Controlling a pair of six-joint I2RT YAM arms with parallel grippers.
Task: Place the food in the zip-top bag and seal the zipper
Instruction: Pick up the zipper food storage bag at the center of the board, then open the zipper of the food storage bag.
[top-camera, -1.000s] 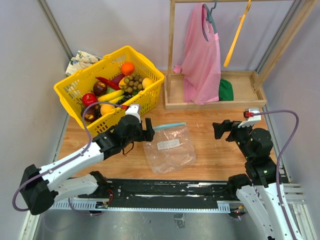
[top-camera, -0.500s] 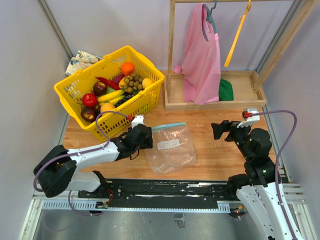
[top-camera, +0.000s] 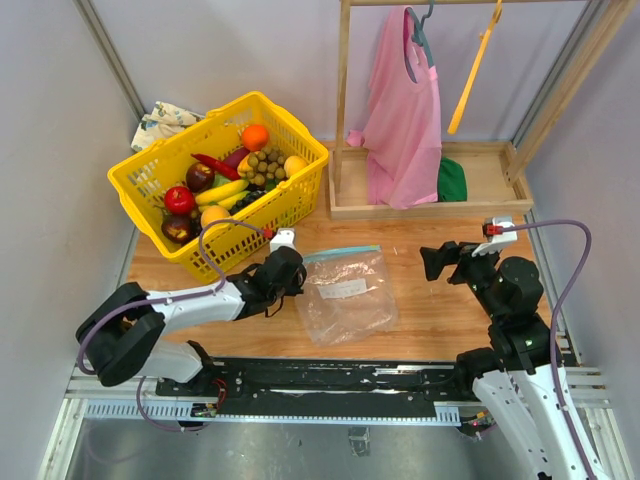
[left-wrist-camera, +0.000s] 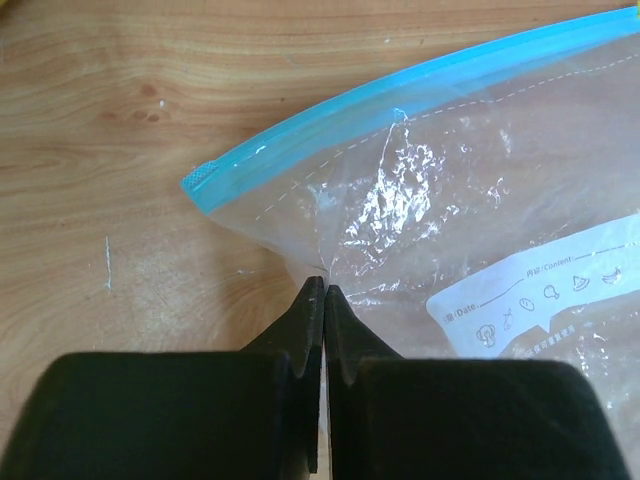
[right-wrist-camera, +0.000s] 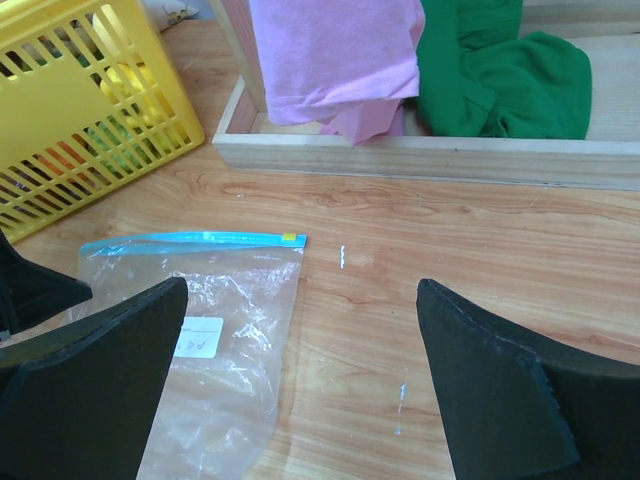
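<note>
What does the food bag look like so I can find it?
Find the big yellow basket at the back left of the table. Beside its front right corner the zip-top bag lies flat on the wood. It alone is see-through, with a blue-green zipper edge and a white label.

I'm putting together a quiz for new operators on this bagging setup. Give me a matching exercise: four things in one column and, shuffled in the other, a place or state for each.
Things
1. left gripper
2. right gripper
3. food
4. zip-top bag

Place or state
A. in the yellow basket
B. open, holding nothing
C. lying on the table
D. shut on the bag's side edge

Pairs: 1-D, 2-B, 3-A, 4-C
</note>
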